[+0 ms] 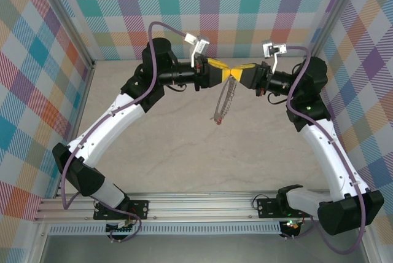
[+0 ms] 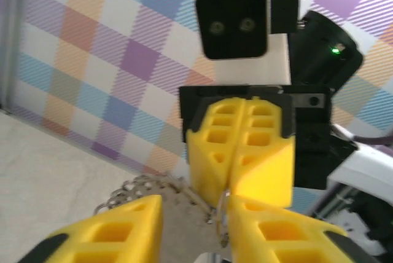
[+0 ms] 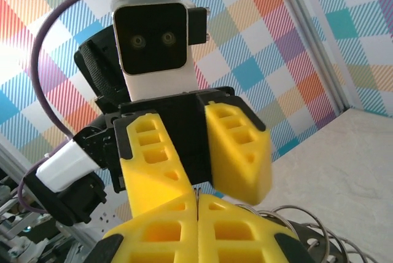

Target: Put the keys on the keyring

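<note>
Grips the keyring (image 1: 225, 102) top in the clenched right hand (image 1: 237, 74), hanging just below. Faces the released left hand (image 1: 225, 70), tip to tip.

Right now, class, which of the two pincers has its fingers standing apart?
The left pincer: its yellow fingers stand apart, whereas the right pincer is shut on the keyring, which hangs below it.
</note>
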Action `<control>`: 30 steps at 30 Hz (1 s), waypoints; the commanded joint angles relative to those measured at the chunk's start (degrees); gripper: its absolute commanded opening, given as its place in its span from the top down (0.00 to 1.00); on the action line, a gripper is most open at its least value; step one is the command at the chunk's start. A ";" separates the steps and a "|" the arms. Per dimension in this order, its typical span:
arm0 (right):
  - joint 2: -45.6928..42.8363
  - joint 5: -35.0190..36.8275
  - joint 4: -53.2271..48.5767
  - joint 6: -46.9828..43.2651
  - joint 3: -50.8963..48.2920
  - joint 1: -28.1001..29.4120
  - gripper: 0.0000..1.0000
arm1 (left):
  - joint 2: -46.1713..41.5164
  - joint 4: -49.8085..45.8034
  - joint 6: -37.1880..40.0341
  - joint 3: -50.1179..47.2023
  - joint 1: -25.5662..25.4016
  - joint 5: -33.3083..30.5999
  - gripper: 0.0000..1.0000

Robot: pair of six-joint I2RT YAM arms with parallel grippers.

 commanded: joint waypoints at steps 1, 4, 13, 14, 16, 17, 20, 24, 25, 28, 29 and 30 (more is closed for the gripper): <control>-0.67 3.52 6.26 1.73 -1.02 0.41 1.00 | -4.76 6.33 -4.43 -3.18 0.80 -7.71 0.47; -1.14 5.56 14.34 4.86 -3.40 0.42 1.00 | -6.86 12.94 -9.06 -7.58 1.35 -10.84 0.46; 0.12 11.65 31.59 13.63 -5.45 0.51 1.00 | -3.83 27.42 -20.80 -10.61 1.30 -6.93 0.64; 0.25 12.54 32.62 14.36 -5.69 0.50 1.00 | -3.40 28.68 -21.83 -10.68 1.28 -6.65 0.64; 0.66 14.68 35.25 16.16 -6.39 0.68 1.00 | -2.51 31.80 -23.93 -10.94 1.22 -6.38 0.64; 0.88 15.38 36.32 17.05 -6.66 0.77 1.00 | -2.18 33.05 -24.62 -10.99 1.17 -6.33 0.64; 1.77 16.82 38.75 18.80 -7.13 0.94 1.00 | -1.37 35.64 -26.09 -10.81 0.84 -5.81 0.63; 2.73 17.72 40.51 20.20 -7.22 1.10 1.00 | -0.30 36.57 -26.71 -9.87 0.25 -5.34 0.63; 2.97 17.81 40.89 20.56 -7.13 1.19 1.00 | -0.11 37.00 -26.92 -9.83 0.14 -5.28 0.63; 3.51 18.07 41.60 21.22 -7.00 1.30 1.00 | 0.42 38.39 -27.45 -9.64 -0.05 -5.06 0.64; 3.60 17.94 41.56 21.22 -6.96 1.38 1.00 | 0.56 38.38 -27.43 -9.42 -0.19 -5.02 0.64; 3.63 18.02 41.54 21.22 -6.95 1.39 1.00 | 0.61 38.59 -27.50 -9.44 -0.30 -4.93 0.64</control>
